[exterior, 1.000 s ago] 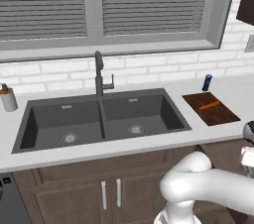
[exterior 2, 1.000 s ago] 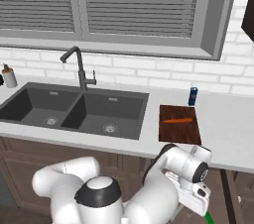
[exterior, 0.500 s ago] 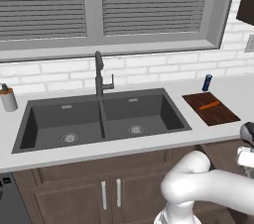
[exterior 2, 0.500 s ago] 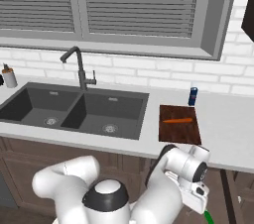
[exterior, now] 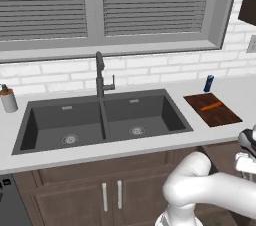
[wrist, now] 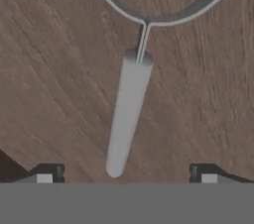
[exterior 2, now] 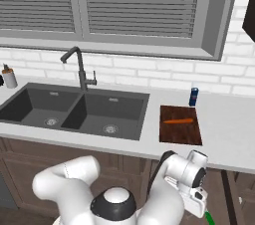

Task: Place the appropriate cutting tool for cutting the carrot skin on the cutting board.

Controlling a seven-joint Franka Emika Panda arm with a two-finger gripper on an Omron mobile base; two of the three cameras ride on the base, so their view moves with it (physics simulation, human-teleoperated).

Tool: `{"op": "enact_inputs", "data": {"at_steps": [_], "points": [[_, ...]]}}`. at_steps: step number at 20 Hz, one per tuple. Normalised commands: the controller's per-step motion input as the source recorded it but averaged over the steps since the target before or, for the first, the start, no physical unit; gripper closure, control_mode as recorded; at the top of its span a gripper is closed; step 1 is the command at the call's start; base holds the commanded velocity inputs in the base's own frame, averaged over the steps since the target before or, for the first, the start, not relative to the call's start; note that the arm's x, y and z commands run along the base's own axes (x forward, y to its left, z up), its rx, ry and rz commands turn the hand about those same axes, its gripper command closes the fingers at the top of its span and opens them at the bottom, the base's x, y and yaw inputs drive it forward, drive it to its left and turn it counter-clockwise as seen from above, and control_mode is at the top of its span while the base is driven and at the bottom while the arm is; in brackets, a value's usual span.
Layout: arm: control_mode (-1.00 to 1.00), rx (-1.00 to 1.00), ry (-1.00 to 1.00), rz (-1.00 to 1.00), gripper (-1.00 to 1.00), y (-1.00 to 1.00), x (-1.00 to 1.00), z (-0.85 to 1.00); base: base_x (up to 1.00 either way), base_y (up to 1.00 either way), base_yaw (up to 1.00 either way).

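Closest in, the hand view looks straight down on a wood-grain surface [wrist: 59, 69]. A pale grey handle [wrist: 128, 114] lies on it, tapering toward the camera, with a thin wire running from its far end up to a grey metal ring [wrist: 198, 7] that curves out of the top of the view (which tool this is I cannot tell from so close). The gripper [wrist: 126, 174] sits with the handle's near end between its two dark fingers [wrist: 49, 172], which stand wide apart on either side and touch nothing.

From the base cameras, the white arm bends low in front of the dark wood cabinets, its hand down at the right, below the tabletop edge; the wrist [exterior 2: 191, 179] shows in the right base view and at the right edge of the left base view [exterior: 246, 152].

Up on the pale tabletop [exterior 2: 224, 129], the cutting board [exterior 2: 180, 124] lies just right of the double black sink [exterior 2: 74, 109]. The carrot [exterior 2: 178, 121] rests across the board's far half, well inside its edges. A small blue can [exterior 2: 193, 96] stands just behind the board, near the white brick wall. The dark tap [exterior 2: 78, 67] rises behind the sink, a small bottle [exterior: 7, 99] stands at the far left, and a shuttered window spans the wall above.
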Motion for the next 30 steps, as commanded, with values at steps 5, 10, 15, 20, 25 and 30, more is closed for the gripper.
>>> {"op": "enact_inputs", "data": {"at_steps": [5,10,15,20,25,30], "points": [[-1.0,-0.01,0.0,0.0,-1.0,0.0,0.21,-0.28,0.0,0.0,0.0],[-1.0,-0.01,0.0,0.0,-1.0,0.0,0.17,-0.29,0.0,0.0,0.0],[-1.0,-0.04,0.0,0.0,-1.0,0.01,0.04,-0.44,0.0,0.0,0.0],[-1.0,-0.06,0.0,0.0,1.0,0.1,0.0,-0.37,0.0,0.0,0.0],[-1.0,-0.01,0.0,0.0,1.0,0.09,0.0,-0.22,0.0,0.0,0.0],[-1.0,0.0,0.0,-0.01,1.0,0.12,0.0,0.01,0.0,0.0,0.0]]}}
